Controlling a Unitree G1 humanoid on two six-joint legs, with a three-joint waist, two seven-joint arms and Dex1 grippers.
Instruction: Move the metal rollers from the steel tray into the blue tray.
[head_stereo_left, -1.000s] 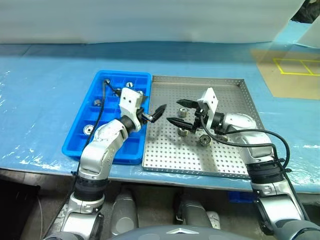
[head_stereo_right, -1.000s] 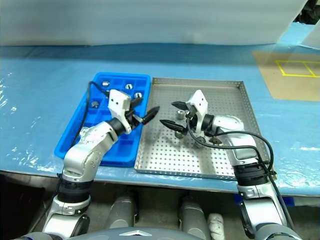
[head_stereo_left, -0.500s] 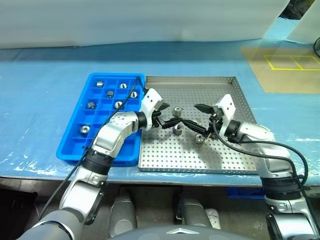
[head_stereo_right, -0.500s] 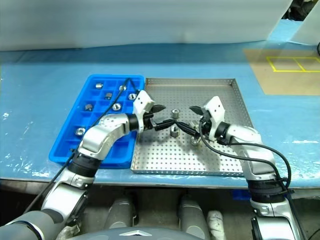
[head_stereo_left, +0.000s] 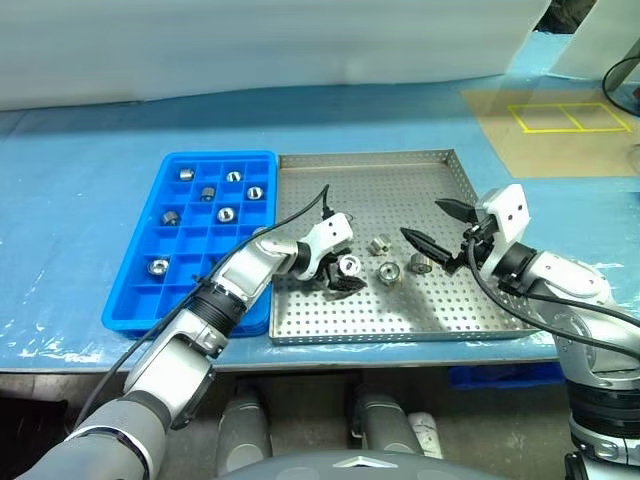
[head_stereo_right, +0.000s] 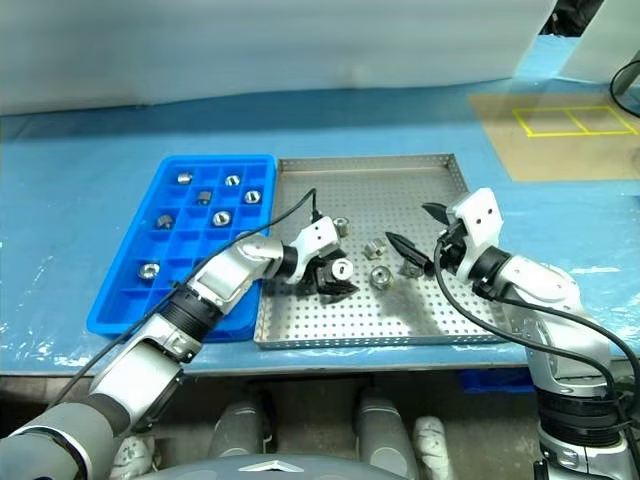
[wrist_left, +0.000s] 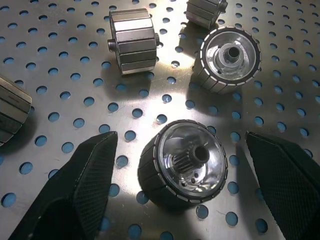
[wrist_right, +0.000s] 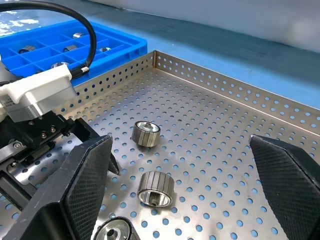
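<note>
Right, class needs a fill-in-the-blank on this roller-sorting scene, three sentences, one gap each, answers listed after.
1. The left end effector is open with a metal roller lying ____ its two fingers.
2. That roller rests on the perforated base of the ____ tray.
3. The blue tray, which already holds several rollers, lies on the steel tray's ____ side.

Missing words: between; steel; left

The table (head_stereo_left: 90, 160) is covered in glossy blue plastic sheeting that catches pale glints of light. A white sheet (head_stereo_left: 260, 45) hangs behind it. At the far right lies a tan cardboard panel (head_stereo_left: 545, 125) marked with yellow tape squares (head_stereo_left: 560, 118)
</note>
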